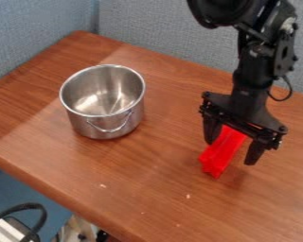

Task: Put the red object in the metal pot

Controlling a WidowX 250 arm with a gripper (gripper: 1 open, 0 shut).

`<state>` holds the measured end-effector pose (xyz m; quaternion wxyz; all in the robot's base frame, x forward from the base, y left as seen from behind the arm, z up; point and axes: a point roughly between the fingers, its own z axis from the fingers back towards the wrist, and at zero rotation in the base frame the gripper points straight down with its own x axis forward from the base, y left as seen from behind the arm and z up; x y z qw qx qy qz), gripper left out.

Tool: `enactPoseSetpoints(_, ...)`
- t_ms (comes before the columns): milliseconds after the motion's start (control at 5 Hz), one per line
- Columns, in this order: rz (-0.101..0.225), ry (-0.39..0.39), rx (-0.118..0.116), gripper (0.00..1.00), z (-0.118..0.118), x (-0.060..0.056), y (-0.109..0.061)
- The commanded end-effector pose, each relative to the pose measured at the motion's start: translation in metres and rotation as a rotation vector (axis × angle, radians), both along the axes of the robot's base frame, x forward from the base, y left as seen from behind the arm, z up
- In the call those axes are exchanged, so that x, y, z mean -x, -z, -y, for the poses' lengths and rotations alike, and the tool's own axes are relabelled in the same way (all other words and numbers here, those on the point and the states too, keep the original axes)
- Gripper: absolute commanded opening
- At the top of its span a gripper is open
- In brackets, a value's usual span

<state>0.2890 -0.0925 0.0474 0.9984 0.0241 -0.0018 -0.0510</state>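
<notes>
The red object, a long bright red block, lies on the wooden table at the right, pointing toward the near edge. My gripper points straight down and stands open, with one finger on each side of the block's upper half. Its black fingers reach almost to the tabletop and hide part of the block. Left of centre stands the metal pot, round and shiny, upright and empty, with a loop handle on its near side. The pot is well apart from the gripper.
The table's near edge runs diagonally across the bottom left, with cables and the floor below it. A blue wall backs the table. Bare wood lies between the pot and the block.
</notes>
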Motion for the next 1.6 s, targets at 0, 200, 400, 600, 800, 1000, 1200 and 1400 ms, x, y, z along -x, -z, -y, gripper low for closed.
enactPoseSetpoints(0, 0.025, 0.009, 0.006, 1.0, -0.001, 0.0, -0.002)
enactPoseSetpoints(200, 0.025, 0.007, 0.008, 1.0, -0.003, 0.0, 0.001)
enactPoseSetpoints(400, 0.025, 0.005, 0.008, 1.0, -0.005, 0.0, 0.004)
enactPoseSetpoints(600, 0.029, 0.004, 0.012, 1.0, -0.007, 0.0, 0.007)
enactPoseSetpoints(800, 0.03, 0.0, 0.018, 0.0, -0.008, 0.0, 0.009)
enactPoseSetpoints(1000, 0.028, 0.002, 0.007, 0.0, -0.01, 0.001, 0.008)
enactPoseSetpoints(1200, 0.026, 0.005, -0.007, 0.0, -0.012, 0.001, 0.008)
enactPoseSetpoints(1400, 0.023, 0.007, -0.017, 0.0, -0.014, 0.001, 0.008)
